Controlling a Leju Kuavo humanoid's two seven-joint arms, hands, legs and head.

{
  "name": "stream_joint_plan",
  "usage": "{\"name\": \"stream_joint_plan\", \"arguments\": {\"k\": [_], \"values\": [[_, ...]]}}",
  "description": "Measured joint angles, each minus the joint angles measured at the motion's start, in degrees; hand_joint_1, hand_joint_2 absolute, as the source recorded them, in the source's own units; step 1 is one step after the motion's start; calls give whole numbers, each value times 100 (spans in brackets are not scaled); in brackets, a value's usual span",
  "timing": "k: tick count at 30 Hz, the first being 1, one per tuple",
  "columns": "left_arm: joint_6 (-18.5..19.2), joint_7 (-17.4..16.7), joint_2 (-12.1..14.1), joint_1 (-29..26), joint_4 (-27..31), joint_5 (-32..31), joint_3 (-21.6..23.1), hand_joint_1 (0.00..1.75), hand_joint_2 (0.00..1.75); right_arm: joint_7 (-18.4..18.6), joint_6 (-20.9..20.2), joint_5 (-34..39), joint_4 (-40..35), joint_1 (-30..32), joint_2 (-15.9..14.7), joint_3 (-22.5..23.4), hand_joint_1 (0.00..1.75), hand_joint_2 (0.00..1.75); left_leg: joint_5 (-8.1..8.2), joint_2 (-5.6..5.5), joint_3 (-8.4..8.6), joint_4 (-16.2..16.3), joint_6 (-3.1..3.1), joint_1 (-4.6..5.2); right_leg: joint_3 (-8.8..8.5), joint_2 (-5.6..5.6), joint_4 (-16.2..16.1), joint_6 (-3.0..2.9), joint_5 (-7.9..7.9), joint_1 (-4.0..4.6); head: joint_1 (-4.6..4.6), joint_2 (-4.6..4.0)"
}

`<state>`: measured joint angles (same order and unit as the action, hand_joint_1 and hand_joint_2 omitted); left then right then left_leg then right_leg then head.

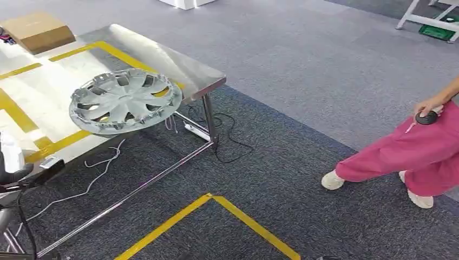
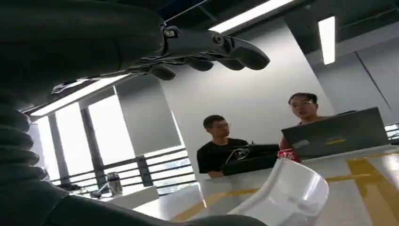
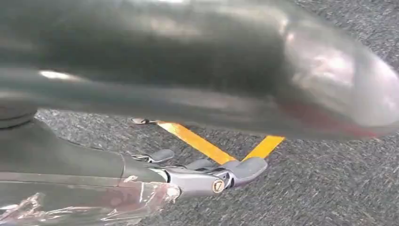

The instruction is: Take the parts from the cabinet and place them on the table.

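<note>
One hubcap (image 1: 125,101): flat on the steel table (image 1: 178,67), near its right edge, across the yellow tape lines. One cardboard box (image 1: 37,31): far left corner. Left hand (image 2: 207,52): fingers loosely extended, holding nothing. Right hand (image 3: 202,175): fingers out, holding nothing, over the carpet. One person (image 1: 417,151): right, well apart. Judgement: turn to the cabinet, keeping the arms clear of the table edge.

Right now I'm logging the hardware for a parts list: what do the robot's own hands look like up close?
The left robot hand has a dark grey ribbed cover, a thick grey thumb with small screws, and darker fingers. The right robot hand looks alike: a grey body, silver-grey fingers, a small round brass-coloured fitting, and crinkled clear plastic film along its cover.
</note>
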<state>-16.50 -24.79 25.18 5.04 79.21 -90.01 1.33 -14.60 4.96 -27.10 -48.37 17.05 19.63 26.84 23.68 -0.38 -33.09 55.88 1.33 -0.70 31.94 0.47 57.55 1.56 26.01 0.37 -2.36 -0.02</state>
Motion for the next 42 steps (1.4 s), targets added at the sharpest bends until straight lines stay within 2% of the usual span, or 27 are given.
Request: {"name": "stream_joint_plan", "arguments": {"k": [7, 11, 15, 19, 23, 26, 27, 28, 29, 31, 32, 33, 34, 35, 36, 37, 38, 39, 41, 42], "values": [[-376, 140, -4, -403, 457, 0, 122, 0, 0, -31, 11, -20, -125, 62, 2, -13, 0, 0, 1, 0, -2, 0, 0, 1, 0, 1, 0, 0, 0, -1, 0, 0], [-623, 254, -24, -859, 783, 0, 129, 0, 0, -33, 59, -208, -190, 110, 2, -26, 0, 0, 3, 1, -6, 0, -1, 1, 5, 4, -1, 0, 1, -1, -2, 0], [-866, 281, -22, -1218, 1003, 0, 77, 0, 0, -80, 174, -360, -194, 110, 0, -95, 0, 0, 12, 1, -9, 2, -14, 10, 5, 2, -7, 2, 1, -12, 0, 0], [-975, 492, -44, -1384, 1025, 0, -96, 0, 0, -149, 330, -415, -175, 77, 0, -144, 0, 0, 17, 0, -16, 17, -26, 20, 3, 0, -7, 16, -2, -24, 0, 0], [-990, 555, -83, -1444, 1025, 2, -210, 0, 0, -194, 382, -413, -127, 40, -4, -186, 0, 0, 39, 0, -32, 54, -73, 38, 0, 0, -7, 60, -1, -42, 0, 0], [-997, 581, -92, -1448, 1025, 2, -260, 0, 0, -242, 455, -402, -85, 4, -15, -225, 0, 0, 36, -11, -52, 39, -132, 59, -29, -33, -55, 110, -14, -54, 5, 0], [-999, 581, -98, -1444, 1025, 2, -271, 0, 0, -247, 477, -393, -83, 0, -24, -243, 0, 0, -12, -24, -1, -32, -169, 2, -34, -42, -45, 140, 7, -37, 2, 0], [-1001, 584, -109, -1441, 1025, 2, -273, 0, 0, -254, 490, -382, -72, -1, -31, -260, 0, 0, -28, -50, 13, -58, -171, -14, 38, -39, 71, 171, 114, -40, -11, 0], [-1005, 586, -116, -1435, 1025, 4, -273, 0, 0, -256, 498, -380, -63, -8, -33, -264, 0, 0, -39, -65, 8, -57, -193, -22, 153, -34, 360, 194, 313, -44, -24, 0], [-1005, 599, -151, -1450, 1023, 4, -273, 0, 0, -256, 501, -376, -44, -19, -46, -264, 0, 0, -39, -112, -12, -54, -193, -26, 607, -35, 1360, 231, 800, -62, -24, 0], [-1005, 599, -166, -1451, 1023, 4, -273, 0, 0, -254, 505, -374, -28, -19, -50, -264, 0, 0, -42, -148, -21, -51, -189, -28, 775, -34, 1726, 247, 917, -68, -24, 0], [-1005, 601, -184, -1454, 1021, 4, -271, 0, 0, -254, 505, -374, -18, -19, -59, -264, 0, 0, -47, -200, -22, -50, -181, -34, 799, -34, 1782, 259, 879, -77, -22, 0], [-1005, 601, -197, -1455, 1021, 4, -271, 0, 0, -256, 509, -374, -11, -18, -61, -264, 0, 0, -52, -252, -21, -48, -167, -43, 684, -31, 1574, 265, 720, -86, -24, 0], [-1007, 608, -208, -1454, 1021, 4, -271, 0, 0, -254, 516, -372, -4, -20, -68, -264, 0, 0, -55, -313, -20, -46, -143, -59, 454, -9, 1140, 269, 487, -102, -24, 0], [-1014, 621, -216, -1452, 1021, 4, -271, 0, 0, -256, 522, -367, 2, -21, -70, -264, 0, 0, -58, -384, -19, -43, -105, -81, 132, 53, 541, 273, 230, -122, -24, 0], [-1014, 640, -227, -1444, 1021, 4, -273, 0, 0, -258, 527, -359, 9, -25, -70, -267, 0, 0, -62, -446, -29, -26, -62, -98, -141, 313, 32, 296, 128, -171, -31, 0], [-999, 643, -229, -1442, 1023, 4, -275, 0, 0, -253, 527, -356, 24, -38, -70, -271, 0, 0, -72, -495, -53, -11, -9, -71, -169, 424, -19, 262, 219, -126, -26, 0], [-964, 643, -234, -1440, 1027, 4, -271, 0, 0, -251, 529, -343, 24, -39, -70, -275, 0, 0, -91, -549, -68, -5, 27, -76, -158, 322, -29, 154, 178, -133, -9, 0], [-916, 616, -232, -1448, 1032, 4, -260, 0, 0, -212, 522, -323, 20, -12, -72, -286, 0, 0, -145, -643, -91, -54, 103, -112, -195, 224, 9, 59, 174, -92, -9, 0], [-903, 597, -229, -1456, 1032, 4, -254, 0, 0, -194, 511, -323, 11, 1, -72, -299, 0, 0, -166, -703, -112, -51, 134, -121, -188, 159, 4, 14, 146, -105, -9, 0]]}}
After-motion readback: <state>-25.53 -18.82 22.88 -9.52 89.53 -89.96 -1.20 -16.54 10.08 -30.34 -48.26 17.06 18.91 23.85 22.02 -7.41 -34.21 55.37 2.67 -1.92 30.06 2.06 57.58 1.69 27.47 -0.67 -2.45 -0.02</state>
